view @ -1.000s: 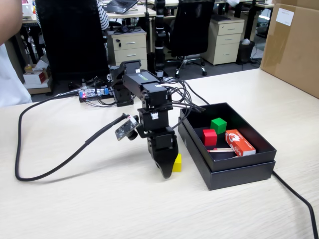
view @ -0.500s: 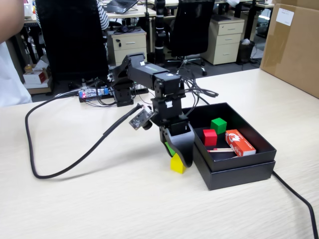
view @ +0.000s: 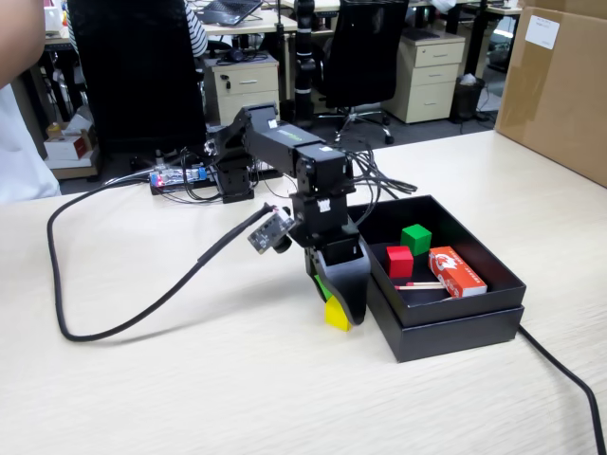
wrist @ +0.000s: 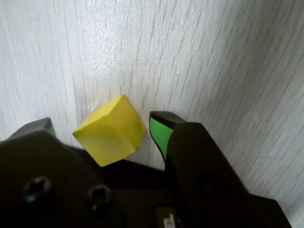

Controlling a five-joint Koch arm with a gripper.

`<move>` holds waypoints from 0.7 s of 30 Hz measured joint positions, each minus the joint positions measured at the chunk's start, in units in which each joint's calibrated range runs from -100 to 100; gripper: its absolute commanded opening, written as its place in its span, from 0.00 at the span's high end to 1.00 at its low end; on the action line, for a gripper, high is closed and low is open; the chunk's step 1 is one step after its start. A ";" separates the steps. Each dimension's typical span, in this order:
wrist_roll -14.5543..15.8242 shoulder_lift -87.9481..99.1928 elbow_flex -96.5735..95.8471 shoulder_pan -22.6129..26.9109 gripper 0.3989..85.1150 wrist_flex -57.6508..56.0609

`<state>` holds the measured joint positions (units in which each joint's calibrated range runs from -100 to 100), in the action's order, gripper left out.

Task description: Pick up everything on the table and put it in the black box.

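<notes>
Since a second ago the arm has barely moved, the yellow cube (view: 336, 316) still on its old spot. Gripper (view: 340, 305) has the yellow cube between open green-padded jaws; wrist view shows the cube (wrist: 110, 130) tilted, loose between the pads, on the table (wrist: 199, 57). It rests just beside the box's near-left wall, on the wood. Red cube (view: 399, 262) and green cube (view: 415, 239) sit inside the box, next to a matchbox (view: 456, 272).
</notes>
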<state>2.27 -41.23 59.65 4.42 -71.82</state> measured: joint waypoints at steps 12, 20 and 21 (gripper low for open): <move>0.05 -1.04 0.18 0.00 0.87 -0.70; 1.47 16.18 -3.83 -0.29 0.99 -2.94; 1.66 24.47 -7.12 -0.15 0.99 -3.33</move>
<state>3.93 -16.76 52.53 4.27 -75.15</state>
